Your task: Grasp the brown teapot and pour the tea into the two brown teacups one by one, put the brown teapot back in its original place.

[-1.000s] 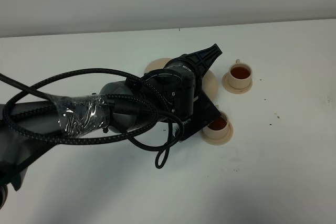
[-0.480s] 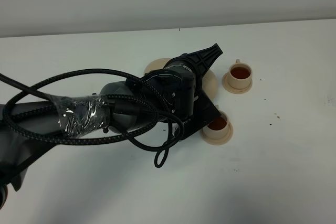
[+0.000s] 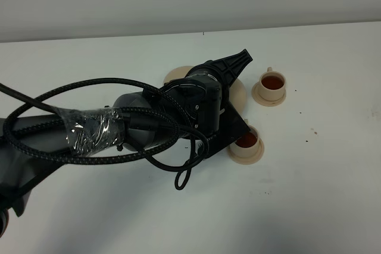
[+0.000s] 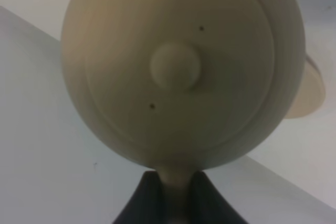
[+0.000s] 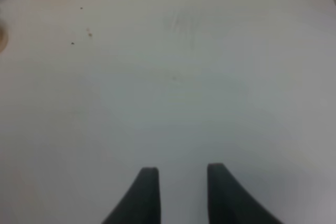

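The left pincer [image 4: 176, 195] is clamped on the brown teapot [image 4: 181, 66] by its handle, body straight ahead at twelve o'clock, over the large saucer [image 3: 177, 75]; both teacups look filled.

The right pincer [image 5: 178, 182] hangs apart over bare tabletop [image 5: 210, 77].

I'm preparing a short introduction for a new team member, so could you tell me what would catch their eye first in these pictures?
The big black left arm with looping cables lies across the middle of the white table, hiding most of what sits under it. Its wrist view is filled by the brown teapot, whose handle sits between the jaws. To the arm's right stand two teacups full of reddish tea, one farther, one nearer.
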Action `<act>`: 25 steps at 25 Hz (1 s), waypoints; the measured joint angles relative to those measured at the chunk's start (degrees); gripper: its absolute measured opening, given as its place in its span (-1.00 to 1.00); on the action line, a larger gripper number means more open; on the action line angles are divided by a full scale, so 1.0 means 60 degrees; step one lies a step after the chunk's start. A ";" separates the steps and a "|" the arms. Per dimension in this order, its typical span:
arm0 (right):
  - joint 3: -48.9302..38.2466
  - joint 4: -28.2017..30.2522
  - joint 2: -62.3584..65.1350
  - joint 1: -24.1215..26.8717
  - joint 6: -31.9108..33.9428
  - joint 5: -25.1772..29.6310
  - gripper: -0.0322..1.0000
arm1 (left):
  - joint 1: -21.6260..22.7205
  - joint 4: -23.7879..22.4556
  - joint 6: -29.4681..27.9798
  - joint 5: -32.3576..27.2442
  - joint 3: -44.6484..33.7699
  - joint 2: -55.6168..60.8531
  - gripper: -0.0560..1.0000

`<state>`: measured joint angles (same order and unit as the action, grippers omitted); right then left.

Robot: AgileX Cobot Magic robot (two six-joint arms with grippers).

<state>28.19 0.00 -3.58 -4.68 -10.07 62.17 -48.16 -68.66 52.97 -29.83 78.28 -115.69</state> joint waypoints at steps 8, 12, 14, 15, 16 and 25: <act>0.0000 0.0000 0.0000 0.0000 0.0000 0.0000 -0.48 | 0.0000 -0.0018 0.0011 0.0030 0.0000 0.0000 -0.65; 0.0000 0.0000 0.0000 0.0000 0.0000 0.0000 -0.48 | 0.0000 -0.0047 0.0011 0.0039 0.0000 0.0000 -0.65; 0.0000 0.0000 0.0000 0.0000 0.0000 0.0000 -0.48 | 0.0000 -0.0115 0.0011 0.0039 0.0000 0.0000 -0.65; 0.0000 0.0000 0.0000 0.0000 0.0000 0.0000 -0.48 | 0.0000 -0.0155 0.0011 0.0046 0.0000 0.0000 -0.65; 0.0000 0.0000 0.0000 0.0000 0.0000 0.0000 -0.48 | 0.0000 -0.0175 0.0011 0.0058 0.0000 0.0000 -0.65; 0.0000 0.0000 0.0000 0.0000 0.0000 0.0000 -0.48 | 0.0000 -0.0259 0.0011 0.0193 0.0000 0.0000 -0.65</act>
<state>28.19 0.00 -3.58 -4.68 -10.07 62.17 -48.16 -70.22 53.03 -28.67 78.28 -115.69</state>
